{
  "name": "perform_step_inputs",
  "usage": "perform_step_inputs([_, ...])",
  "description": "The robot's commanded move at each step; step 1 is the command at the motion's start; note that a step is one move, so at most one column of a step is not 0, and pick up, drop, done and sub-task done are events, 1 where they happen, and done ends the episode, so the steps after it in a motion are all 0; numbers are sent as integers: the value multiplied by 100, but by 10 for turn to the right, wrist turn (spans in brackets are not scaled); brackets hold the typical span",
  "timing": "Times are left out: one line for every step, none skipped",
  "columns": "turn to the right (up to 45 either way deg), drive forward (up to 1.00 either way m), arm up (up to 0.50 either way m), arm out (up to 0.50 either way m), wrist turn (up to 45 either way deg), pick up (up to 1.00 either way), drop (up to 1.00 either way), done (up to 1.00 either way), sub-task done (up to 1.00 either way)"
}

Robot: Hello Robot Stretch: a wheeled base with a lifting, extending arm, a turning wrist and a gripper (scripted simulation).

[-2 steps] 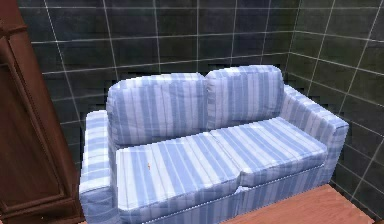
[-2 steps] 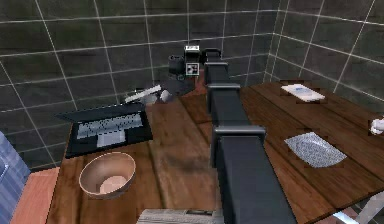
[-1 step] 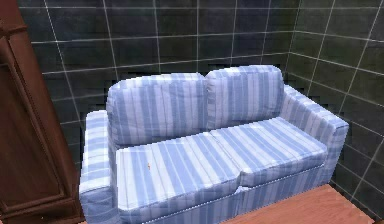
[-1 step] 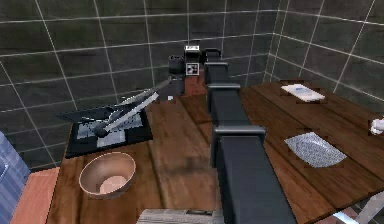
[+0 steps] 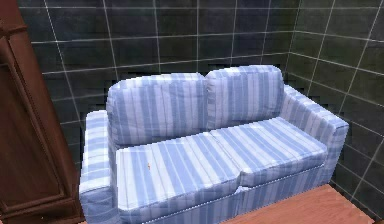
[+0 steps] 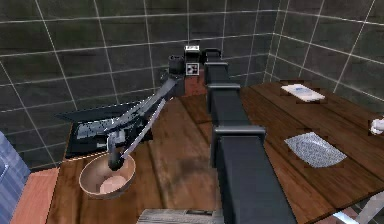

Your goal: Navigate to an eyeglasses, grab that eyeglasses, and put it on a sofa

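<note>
1. Striped sofa [image 5: 200, 140]: stood against the dark tiled wall [image 5: 150, 40], beside a wooden cabinet [image 5: 30, 120].
2. Brown bowl [image 6: 107, 178]: set on the wooden table [image 6: 180, 150].
3. Gripper [image 6: 175, 72]: reaching back over the bowl; finger state and any held eyeglasses cannot be told.

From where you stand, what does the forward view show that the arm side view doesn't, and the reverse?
Forward view: the striped sofa with its cushions, and a dark wooden cabinet. Arm side view: the arm, the gripper, a bowl, a laptop. Both: dark tiled wall, wooden tabletop, likely the sofa's striped edge.
</note>
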Motion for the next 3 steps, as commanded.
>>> perform_step_inputs([0, 0, 0, -36, 0, 0, 0, 0, 0])
perform_step_inputs([-180, 0, 0, 0, 0, 0, 0, 0, 0])
perform_step_inputs([0, 35, 0, 0, 0, 0, 0, 0, 0])
